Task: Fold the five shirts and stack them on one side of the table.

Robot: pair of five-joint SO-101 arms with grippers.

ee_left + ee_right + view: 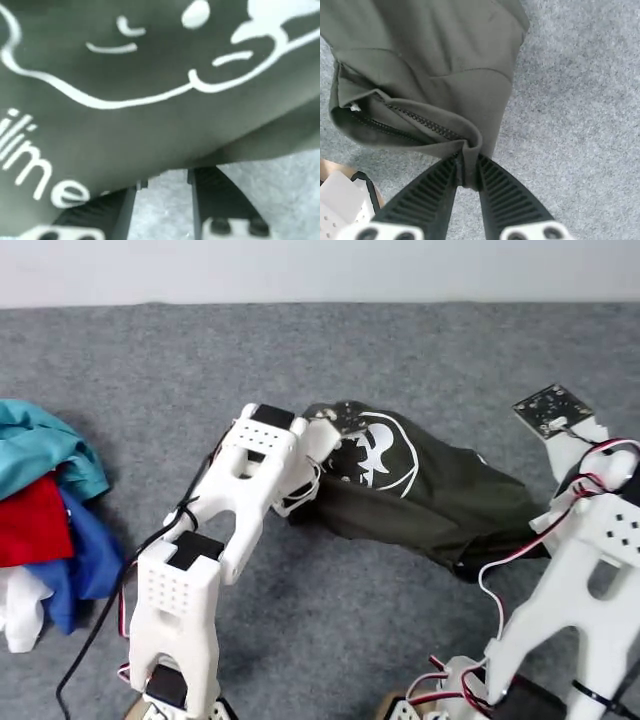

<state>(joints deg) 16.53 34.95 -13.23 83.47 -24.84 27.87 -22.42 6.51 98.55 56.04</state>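
Dark olive-green cotton shirt with a white cartoon print (430,495) is seen lying near the middle of the grey carpet-covered table (420,350), loosely bunched rather than spread flat. It is being taken at two opposite ends, presumably so that it can be pulled taut and laid out before any fold is made. A stitched edge of the cloth, doubled over on itself, is pinched between the nearly closed black ribbed jaws of the right gripper (468,172). The fabric is gathered into a narrow ridge at the clamp, which suggests that the hold is firm enough for dragging. The left gripper (164,192) is placed at the printed end, low against the table, and the printed cloth is draped over its tip. It is not yet closed on the shirt. The low placement is judged to be meant for catching the cloth's edge from beneath. At one edge of the table, well apart from both arms, a crumpled heap of other garments is kept: a teal shirt (45,445), a red shirt (30,520), a blue shirt (88,550) and a white shirt (20,615). None of these is folded, so the task is judged to be at an early stage.
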